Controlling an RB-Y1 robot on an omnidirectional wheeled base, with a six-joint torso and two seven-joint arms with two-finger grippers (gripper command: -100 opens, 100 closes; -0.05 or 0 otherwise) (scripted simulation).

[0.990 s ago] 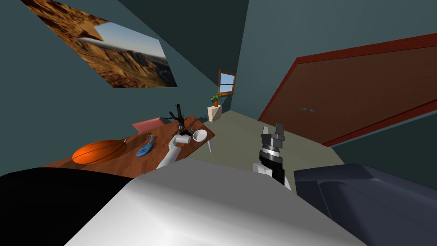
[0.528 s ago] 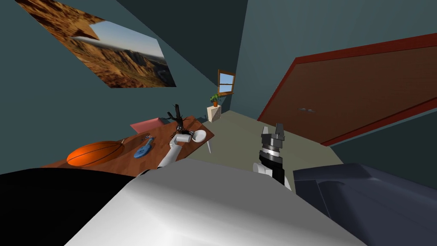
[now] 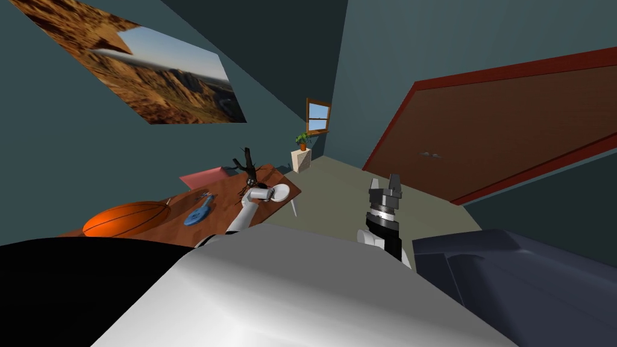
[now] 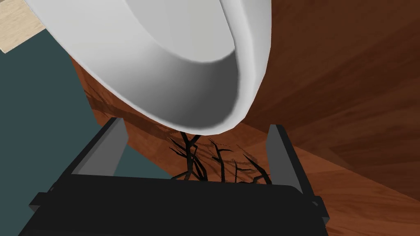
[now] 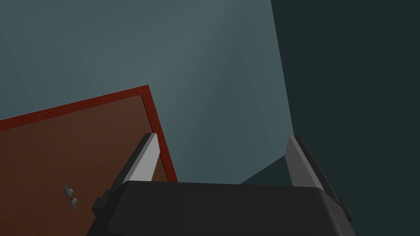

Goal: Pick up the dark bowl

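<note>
Nearest, the right gripper (image 3: pixel 385 181) hangs over the floor beside a dark sofa (image 3: pixel 512 283); in its wrist view the right gripper (image 5: pixel 221 139) has its fingers well apart with nothing between them. Further out on my left stands a brown wooden table (image 3: pixel 223 211), with a basketball (image 3: pixel 123 218) at its near end and a blue toy (image 3: pixel 197 212) beyond it. The left arm reaches over the table to the bowl (image 3: pixel 280 193), which is drawn white, not dark, and sits near the table's far right corner. The left gripper (image 4: pixel 197 123) is spread wide, the bowl's (image 4: pixel 184 61) rim just beyond its fingertips, neither finger pressing its sides. A black branch (image 3: pixel 246 164) stands just beside the bowl. Beyond the table, a potted plant (image 3: pixel 303 141) sits on a pale stand in the room's corner.
</note>
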